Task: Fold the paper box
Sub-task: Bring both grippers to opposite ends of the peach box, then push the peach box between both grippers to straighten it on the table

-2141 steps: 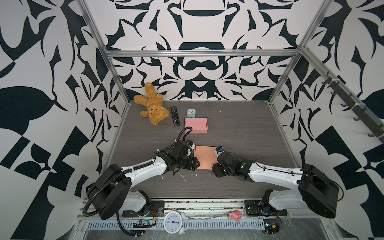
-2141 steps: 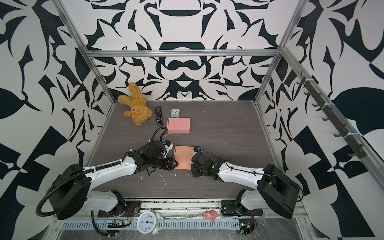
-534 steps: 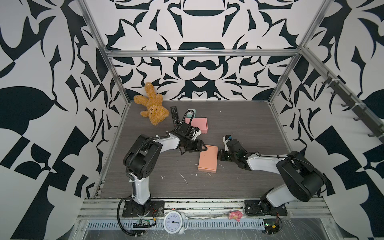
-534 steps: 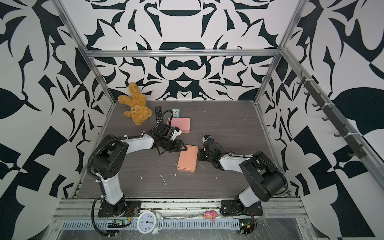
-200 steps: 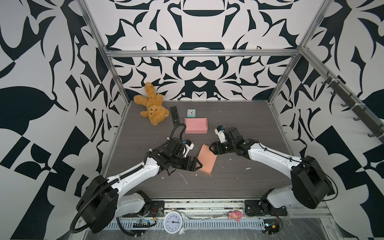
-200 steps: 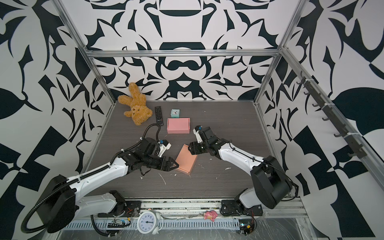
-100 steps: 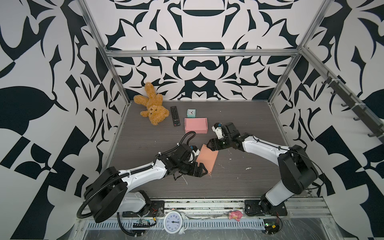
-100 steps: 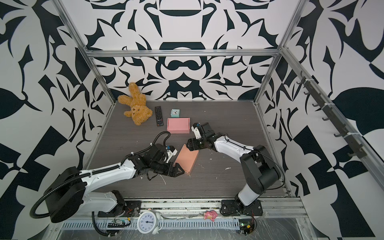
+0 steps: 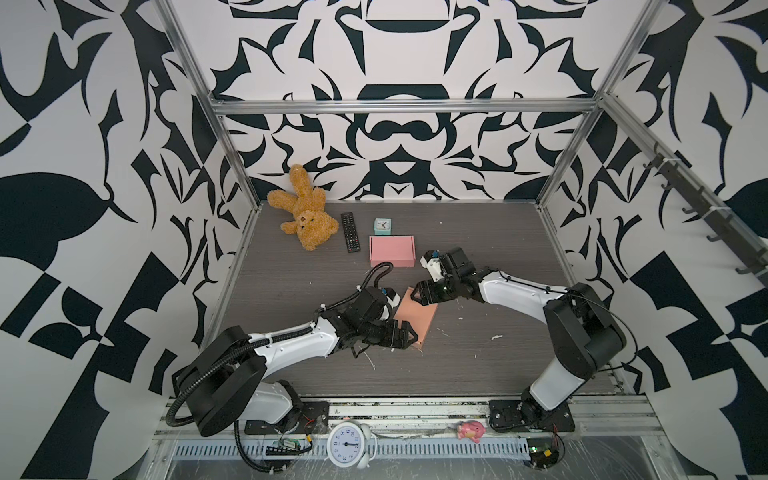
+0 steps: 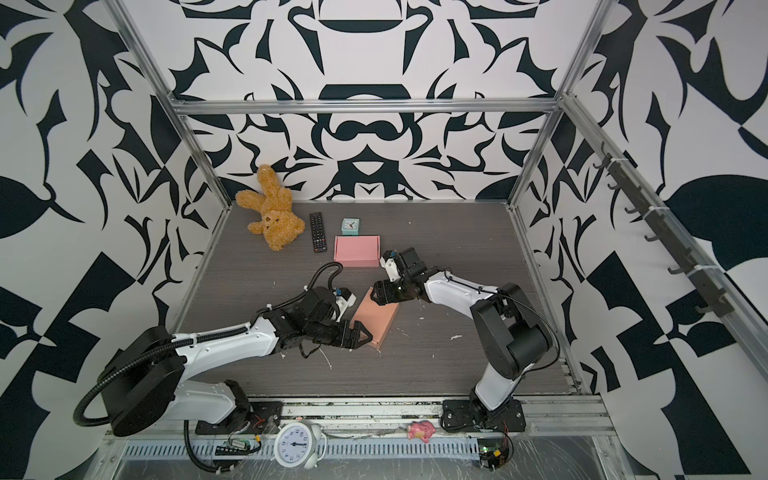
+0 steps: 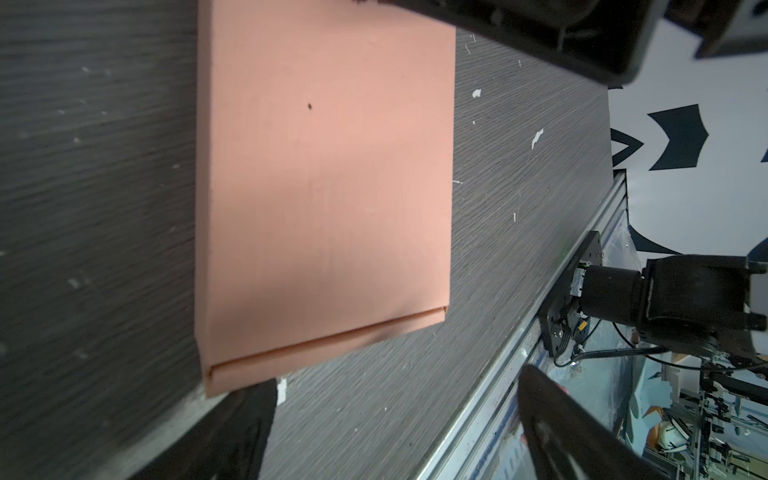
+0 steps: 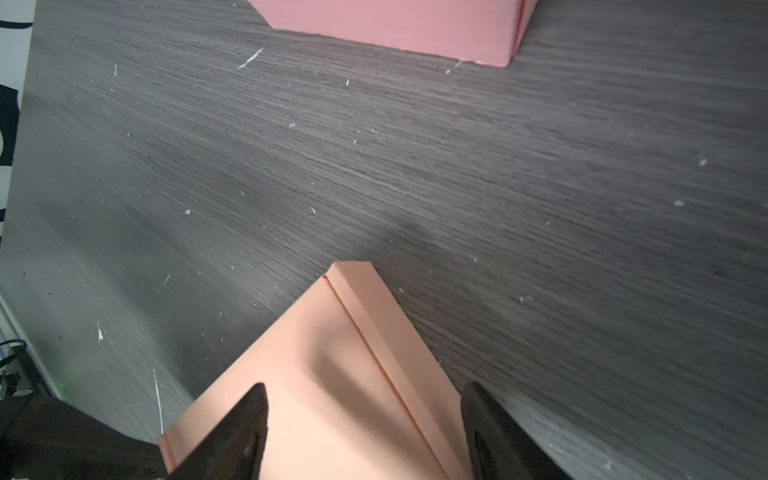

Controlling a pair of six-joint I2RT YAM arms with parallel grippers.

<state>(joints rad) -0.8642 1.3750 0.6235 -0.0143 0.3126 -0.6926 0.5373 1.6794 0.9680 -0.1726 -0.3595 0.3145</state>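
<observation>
The table (image 9: 498, 266) carries the paper box (image 9: 417, 318) near its middle, lying flat and closed between the two arms. It looks like thin card: light, fairly stiff across its panels, likely to crease if pinched hard and to slide on the smooth table. The left gripper (image 9: 405, 337) stands spread wide at the box's near end, holding nothing; the right gripper (image 9: 420, 295) is spread over the far end, also empty. The narrow flap (image 12: 384, 332) along its edge seems the best hold.

A teddy bear (image 9: 305, 216) lay at the table's (image 9: 291, 282) far corner, a black remote (image 9: 350, 232) beside it, a teal clock (image 9: 382, 226) just beyond a pink box (image 9: 392, 251). Perhaps a pig toy (image 9: 471, 431) sat near a white alarm clock (image 9: 348, 444).
</observation>
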